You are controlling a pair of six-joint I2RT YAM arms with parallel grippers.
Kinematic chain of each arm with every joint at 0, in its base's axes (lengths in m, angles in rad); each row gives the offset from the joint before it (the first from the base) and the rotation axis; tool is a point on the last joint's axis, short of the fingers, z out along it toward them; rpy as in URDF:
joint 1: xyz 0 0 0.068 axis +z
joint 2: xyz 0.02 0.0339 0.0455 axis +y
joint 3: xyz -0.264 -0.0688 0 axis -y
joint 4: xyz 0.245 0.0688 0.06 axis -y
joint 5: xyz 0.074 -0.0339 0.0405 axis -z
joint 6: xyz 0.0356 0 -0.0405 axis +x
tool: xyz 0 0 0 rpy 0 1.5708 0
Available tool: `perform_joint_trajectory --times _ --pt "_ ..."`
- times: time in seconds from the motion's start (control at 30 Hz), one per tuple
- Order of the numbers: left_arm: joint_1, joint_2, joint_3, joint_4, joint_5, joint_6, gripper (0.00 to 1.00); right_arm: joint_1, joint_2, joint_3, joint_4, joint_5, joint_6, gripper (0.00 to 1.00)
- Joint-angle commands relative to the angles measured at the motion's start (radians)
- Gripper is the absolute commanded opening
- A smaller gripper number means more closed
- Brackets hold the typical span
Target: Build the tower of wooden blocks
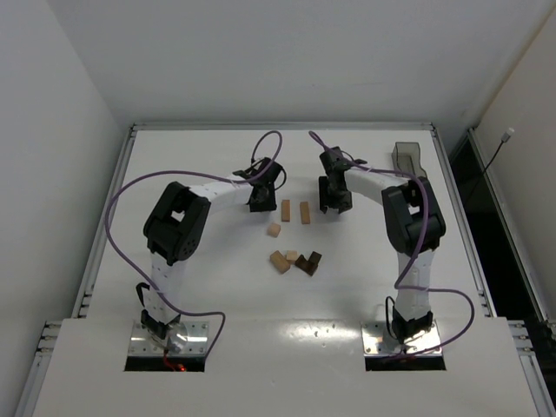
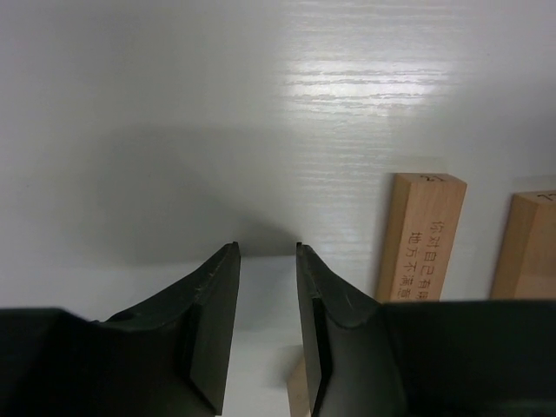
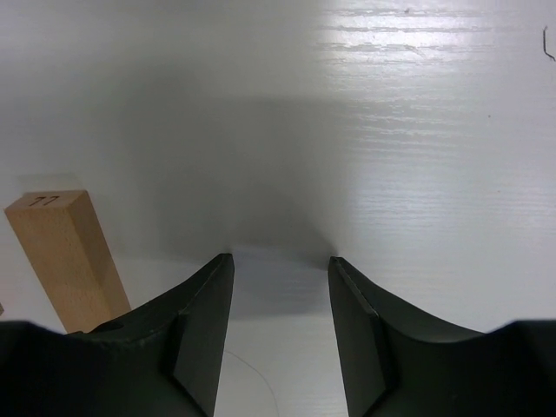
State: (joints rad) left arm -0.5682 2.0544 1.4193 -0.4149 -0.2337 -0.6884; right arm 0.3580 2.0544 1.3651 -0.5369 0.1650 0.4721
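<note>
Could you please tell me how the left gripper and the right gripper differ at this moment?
The left gripper has its fingers closer together than the right gripper. The left gripper's camera shows two tan blocks beside it, while the right gripper's shows one tan block. Both are open, hold nothing and point at the white table.

White table [image 1: 217, 287], plain white walls [image 1: 261, 52]
</note>
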Motion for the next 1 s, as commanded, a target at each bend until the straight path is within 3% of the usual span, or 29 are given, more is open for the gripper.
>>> perform_joint_trajectory --times 0.0,0.53,0.97 --pt "-0.010 0.026 0.032 0.010 0.011 -0.003 0.29 0.016 0.027 0.038 -0.008 -0.028 0.023 0.45" --pt "-0.047 0.062 0.052 0.019 0.048 -0.013 0.25 0.045 0.065 0.068 0.002 -0.097 0.033 0.45" --pt "-0.056 0.072 0.052 0.028 0.068 -0.013 0.29 0.055 0.075 0.077 0.002 -0.137 0.033 0.45"
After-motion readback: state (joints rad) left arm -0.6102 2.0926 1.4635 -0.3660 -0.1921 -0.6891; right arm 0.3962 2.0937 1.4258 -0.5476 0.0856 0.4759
